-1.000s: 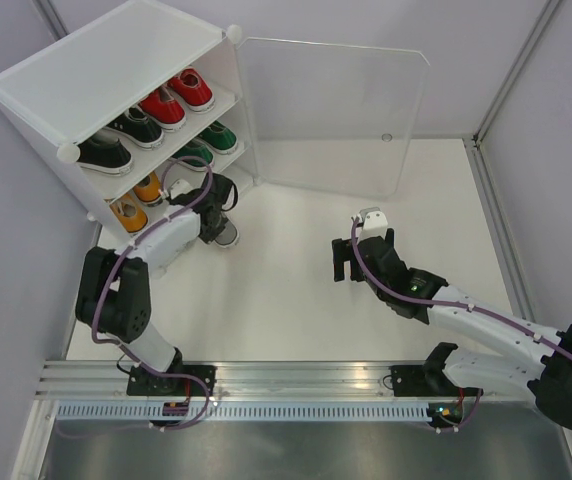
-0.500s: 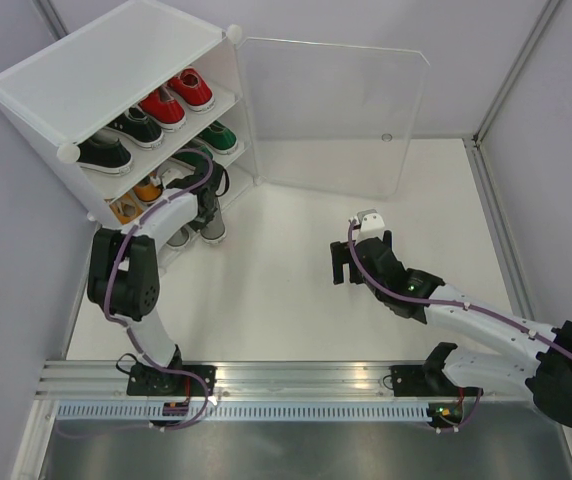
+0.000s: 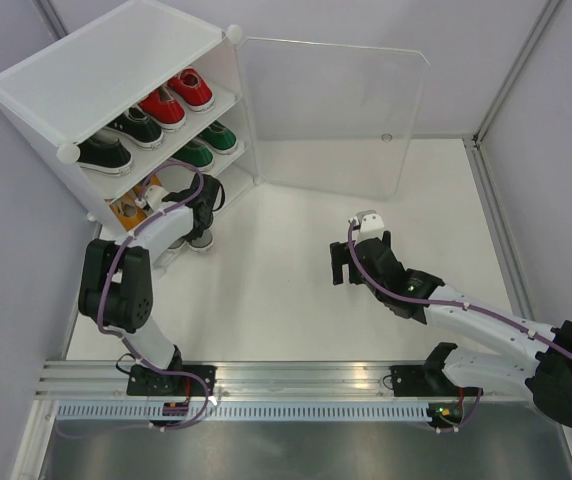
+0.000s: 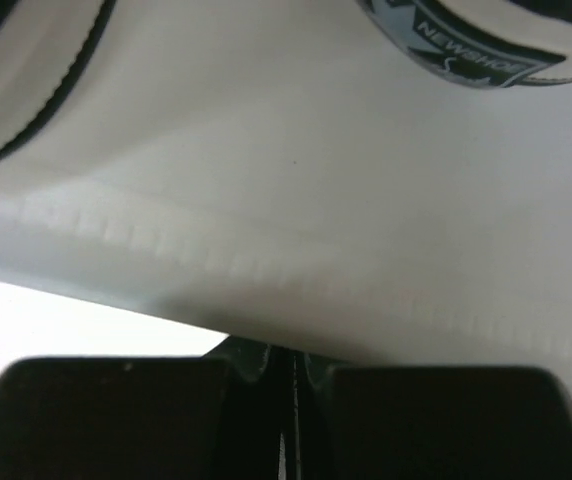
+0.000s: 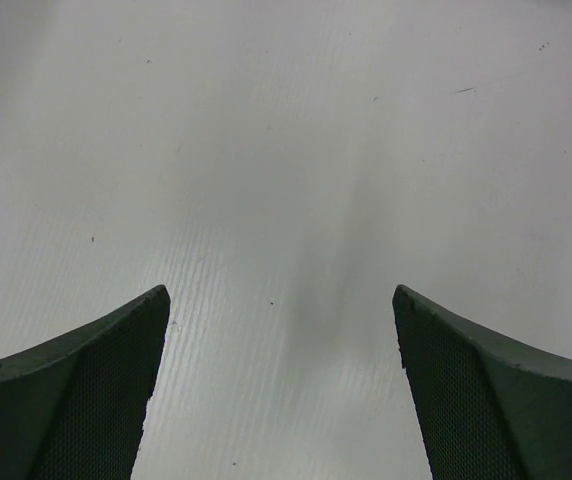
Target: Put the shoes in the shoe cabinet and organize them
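Top external view: the left fingers (image 4: 116, 420) are shut empty by the grey shoes (image 3: 199, 240) at the bottom tier of the shoe cabinet (image 3: 106, 70), at the far-left corner of the bench (image 3: 296, 310). Over mid-bench, the right fingers (image 5: 76, 400) are hanging released.

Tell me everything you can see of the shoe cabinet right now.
The shoe cabinet is a boxy white translucent plastic unit with round corner connectors, standing angled at the table's far left corner. Its clear door stands wide open to the right. Three tiers show: black shoes and red shoes on top, green and orange shoes in the middle, grey shoes at the bottom, where the left arm reaches the opening. Whether the arm touches it cannot be told.
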### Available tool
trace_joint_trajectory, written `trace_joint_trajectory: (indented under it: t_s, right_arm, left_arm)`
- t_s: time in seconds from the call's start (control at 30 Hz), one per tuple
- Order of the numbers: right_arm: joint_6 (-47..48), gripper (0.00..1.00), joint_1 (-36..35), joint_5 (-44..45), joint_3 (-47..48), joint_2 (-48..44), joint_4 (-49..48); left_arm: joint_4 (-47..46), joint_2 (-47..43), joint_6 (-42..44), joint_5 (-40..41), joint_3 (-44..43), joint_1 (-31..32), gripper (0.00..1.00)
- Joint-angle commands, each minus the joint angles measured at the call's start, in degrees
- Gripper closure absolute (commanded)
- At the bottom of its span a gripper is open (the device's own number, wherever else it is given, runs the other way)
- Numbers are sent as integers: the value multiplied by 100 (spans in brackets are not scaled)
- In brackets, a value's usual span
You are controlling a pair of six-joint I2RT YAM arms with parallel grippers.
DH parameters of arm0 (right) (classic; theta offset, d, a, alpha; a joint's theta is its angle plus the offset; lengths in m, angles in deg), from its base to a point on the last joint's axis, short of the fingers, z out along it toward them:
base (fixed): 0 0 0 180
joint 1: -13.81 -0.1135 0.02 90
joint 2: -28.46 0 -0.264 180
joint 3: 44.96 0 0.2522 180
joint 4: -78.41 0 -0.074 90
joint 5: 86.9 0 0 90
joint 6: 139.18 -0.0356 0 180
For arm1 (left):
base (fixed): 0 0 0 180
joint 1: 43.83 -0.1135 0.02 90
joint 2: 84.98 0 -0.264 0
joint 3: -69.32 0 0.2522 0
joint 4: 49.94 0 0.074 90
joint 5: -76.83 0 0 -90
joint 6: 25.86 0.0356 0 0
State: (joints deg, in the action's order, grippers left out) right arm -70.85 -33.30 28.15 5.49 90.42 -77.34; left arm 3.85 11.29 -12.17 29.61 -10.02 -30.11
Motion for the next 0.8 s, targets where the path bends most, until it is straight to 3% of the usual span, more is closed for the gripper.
trace_joint_trajectory:
  t_s: [0.0,0.03,0.13,0.23,0.4,0.43,0.5,0.77]
  right_arm:
    - [5,5,9,-98,-39,36,-222]
    - [14,5,9,-124,-30,36,-222]
    - [23,5,9,-159,-30,10,-213]
    - [40,5,9,-221,-39,1,-204]
    - [75,6,9,-414,-4,71,-222]
    - [75,6,9,-431,-4,80,-239]
    - [93,6,9,-467,-4,98,-239]
    - [84,7,0,-476,-39,54,-239]
  left_arm:
    - [-329,-135,-535,653,-121,-159,91]
    - [-321,-48,-429,504,-148,-159,86]
    - [-373,-47,176,240,-236,-150,59]
    - [-391,-213,528,-41,-227,-141,46]
    - [-399,-635,889,-314,-209,-18,34]
    - [-391,-697,1064,-410,-236,78,26]
    - [-382,-924,1206,-630,-192,262,18]
    - [-391,-1339,1619,-1412,352,562,5]
